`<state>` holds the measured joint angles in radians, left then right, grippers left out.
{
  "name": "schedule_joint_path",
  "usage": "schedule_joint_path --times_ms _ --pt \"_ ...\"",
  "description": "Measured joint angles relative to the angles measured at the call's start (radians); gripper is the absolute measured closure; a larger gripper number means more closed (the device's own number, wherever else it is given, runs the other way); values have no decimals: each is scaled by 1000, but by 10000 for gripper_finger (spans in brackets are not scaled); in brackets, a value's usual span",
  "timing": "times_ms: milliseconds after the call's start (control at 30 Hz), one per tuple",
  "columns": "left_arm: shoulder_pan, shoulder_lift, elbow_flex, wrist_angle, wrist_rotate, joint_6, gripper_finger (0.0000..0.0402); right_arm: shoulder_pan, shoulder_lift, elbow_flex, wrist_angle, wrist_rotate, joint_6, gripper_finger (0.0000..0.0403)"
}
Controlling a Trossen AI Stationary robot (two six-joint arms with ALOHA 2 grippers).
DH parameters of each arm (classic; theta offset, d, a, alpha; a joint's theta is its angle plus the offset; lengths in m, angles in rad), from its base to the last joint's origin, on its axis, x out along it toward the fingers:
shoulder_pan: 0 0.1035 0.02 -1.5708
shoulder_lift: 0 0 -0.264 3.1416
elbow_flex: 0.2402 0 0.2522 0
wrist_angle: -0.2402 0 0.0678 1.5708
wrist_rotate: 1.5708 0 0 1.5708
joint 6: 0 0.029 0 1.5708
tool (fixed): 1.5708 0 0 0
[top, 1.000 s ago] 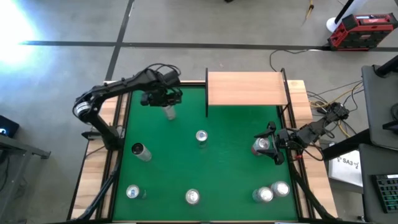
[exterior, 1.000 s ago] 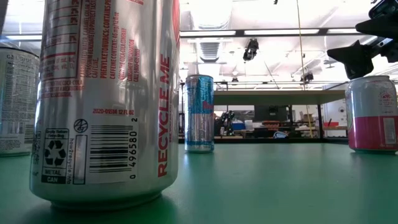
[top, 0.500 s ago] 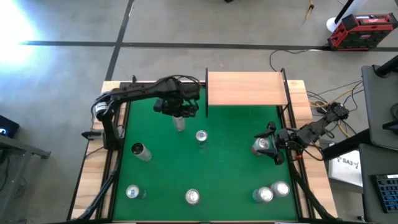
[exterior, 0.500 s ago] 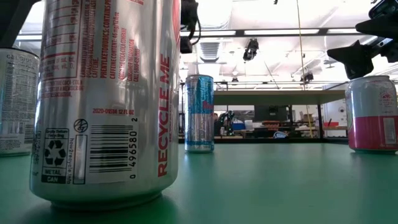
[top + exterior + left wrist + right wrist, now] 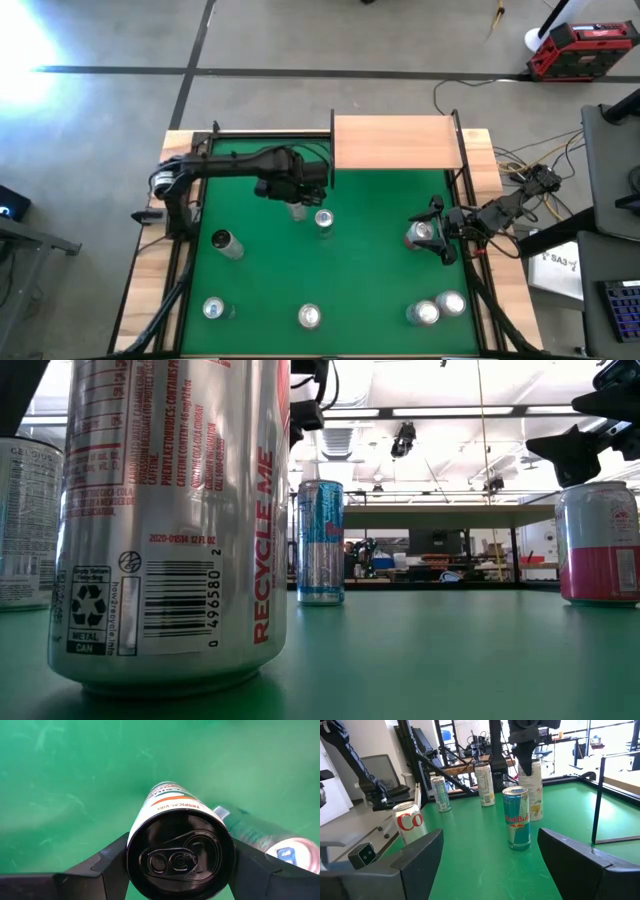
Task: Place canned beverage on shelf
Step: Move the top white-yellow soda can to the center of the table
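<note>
The left gripper [image 5: 297, 204] pinches a white can [image 5: 172, 822] clear of the green table [image 5: 370, 290], near the shelf [image 5: 395, 142] at the far edge. The right gripper [image 5: 424, 234] rests spread above a can [image 5: 421, 234] near the right edge

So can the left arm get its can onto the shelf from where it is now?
Probably yes: the left pincer holds the can off the felt just short of the shelf, whose board looks bare.

- High view looks straight down on the whole green table [image 5: 380, 290].
- Low view sits at tabletop height, very near a silver can [image 5: 170, 520].
- Both wrist views look past their own fingers; the blue can [image 5: 516, 818] also shows in the low view.
</note>
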<state>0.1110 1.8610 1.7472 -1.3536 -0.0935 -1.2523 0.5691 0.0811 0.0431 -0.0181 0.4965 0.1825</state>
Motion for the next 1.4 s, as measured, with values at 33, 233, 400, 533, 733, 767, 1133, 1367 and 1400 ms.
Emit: schedule_joint_path --times_ms 33,233,400,533,733,767,1133,1367,1400 --pt "-6 5 0 2 1 -8 157 0 0 0 0 0 0 87" --pt "-32 29 5 17 1 -63 157 0 0 0 0 0 0 87" --pt "-36 41 5 31 6 -146 157 0 0 0 0 0 0 87" --pt "-36 44 5 55 7 -241 157 0 0 0 0 0 0 87" --pt "-36 45 6 77 7 -361 157 0 0 0 0 0 0 87" --pt "-36 45 6 75 7 -377 157 0 0 0 0 0 0 87" --pt "-35 45 6 8 7 -519 157 0 0 0 0 0 0 87" --pt "-35 45 6 -20 7 -667 155 0 0 0 0 0 0 87" --pt "-35 45 5 -25 7 -690 153 0 0 0 1 0 0 87"
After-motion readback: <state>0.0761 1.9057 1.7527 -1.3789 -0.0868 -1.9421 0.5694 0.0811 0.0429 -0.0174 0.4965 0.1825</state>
